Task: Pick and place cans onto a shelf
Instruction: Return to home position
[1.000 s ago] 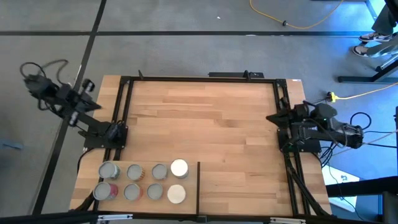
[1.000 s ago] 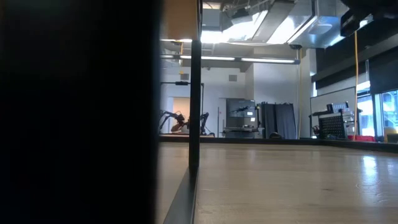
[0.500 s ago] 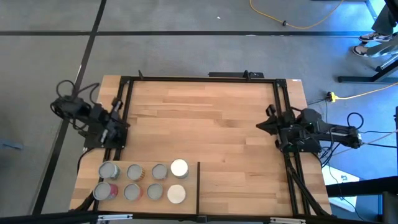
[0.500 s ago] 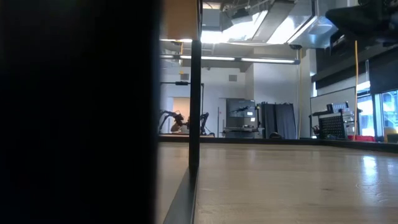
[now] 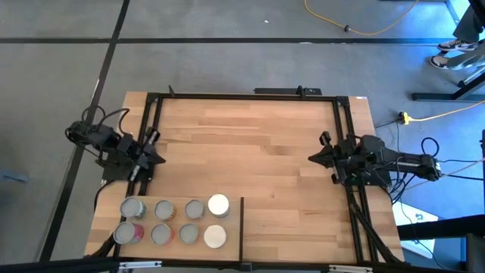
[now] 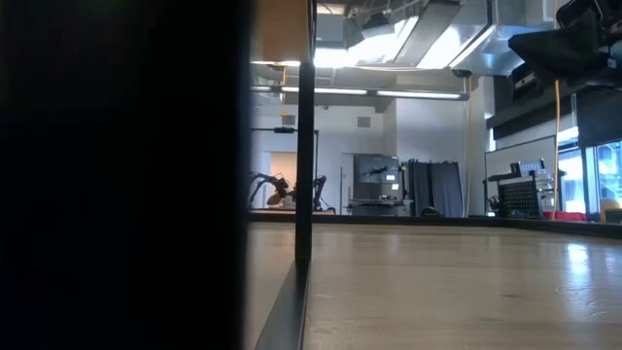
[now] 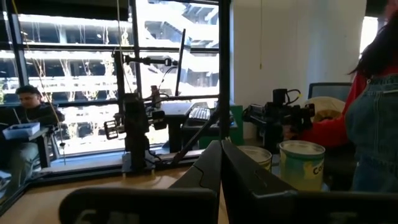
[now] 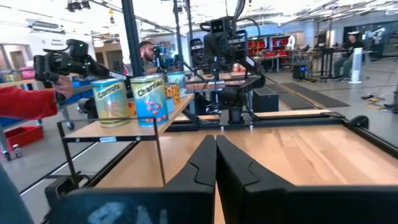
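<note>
Several cans point(image 5: 174, 221) stand upright in two rows on the raised light-wood shelf point(image 5: 233, 221) at the table's near left corner. Two have white tops point(image 5: 218, 205), and one has a red label point(image 5: 129, 233). My left gripper point(image 5: 157, 157) is shut and empty over the table's left edge, beyond the cans. Its wrist view shows the closed fingers point(image 7: 221, 169) and two cans point(image 7: 301, 163). My right gripper point(image 5: 313, 158) is shut and empty over the table's right part. Its wrist view point(image 8: 216, 157) shows cans point(image 8: 149, 99) on the shelf point(image 8: 118, 127).
A black frame point(image 5: 242, 95) runs around the plank tabletop, and a black post point(image 5: 242, 227) edges the shelf. The shelf's dark side point(image 6: 117, 175) fills the left of the low view. People show beyond the table point(image 7: 373, 124), with a red sleeve point(image 8: 25, 99) near the shelf.
My left arm has swung in from beyond the table's left side, and its gripper now points over the left edge toward the table's right. My right gripper has moved toward the table's left, farther over the tabletop. The cans have kept still.
</note>
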